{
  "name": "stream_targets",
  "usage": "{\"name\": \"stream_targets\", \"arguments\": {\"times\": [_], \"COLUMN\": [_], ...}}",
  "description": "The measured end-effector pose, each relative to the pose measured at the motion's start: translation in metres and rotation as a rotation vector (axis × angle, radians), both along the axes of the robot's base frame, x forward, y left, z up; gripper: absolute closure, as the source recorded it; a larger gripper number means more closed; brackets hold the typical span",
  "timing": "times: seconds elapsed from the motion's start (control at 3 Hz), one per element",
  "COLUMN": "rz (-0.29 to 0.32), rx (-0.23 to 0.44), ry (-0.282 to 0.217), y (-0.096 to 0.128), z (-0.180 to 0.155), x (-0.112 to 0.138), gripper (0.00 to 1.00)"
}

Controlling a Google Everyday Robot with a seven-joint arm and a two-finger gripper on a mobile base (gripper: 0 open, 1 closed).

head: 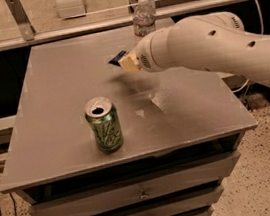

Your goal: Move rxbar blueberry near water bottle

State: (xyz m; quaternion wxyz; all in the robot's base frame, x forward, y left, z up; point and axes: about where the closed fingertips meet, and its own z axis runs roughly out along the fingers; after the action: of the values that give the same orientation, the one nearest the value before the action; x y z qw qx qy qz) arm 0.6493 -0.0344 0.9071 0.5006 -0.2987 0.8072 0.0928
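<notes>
Gripper (pixel 124 62) over rear-middle of table (pixel 56 91), fingers clamped on rxbar blueberry (pixel 116 58), held above surface. Water bottle (pixel 143 17) upright, capped, far edge, nearby. Green can (pixel 104 125) upright near front, top opened, contents unseen.

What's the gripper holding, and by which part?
The rxbar, pinched at one end by the gripper, above the table; the other end sticks out.
</notes>
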Motion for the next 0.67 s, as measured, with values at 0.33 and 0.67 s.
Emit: {"name": "stream_targets", "arguments": {"times": [0.33, 0.67], "rz": [-0.047, -0.071], "rx": [-0.003, -0.005], "ry": [0.018, 0.046], "y": [-0.026, -0.044], "z": [-0.002, -0.014], "x": [-0.017, -0.024], "gripper": [1.00, 1.00]}}
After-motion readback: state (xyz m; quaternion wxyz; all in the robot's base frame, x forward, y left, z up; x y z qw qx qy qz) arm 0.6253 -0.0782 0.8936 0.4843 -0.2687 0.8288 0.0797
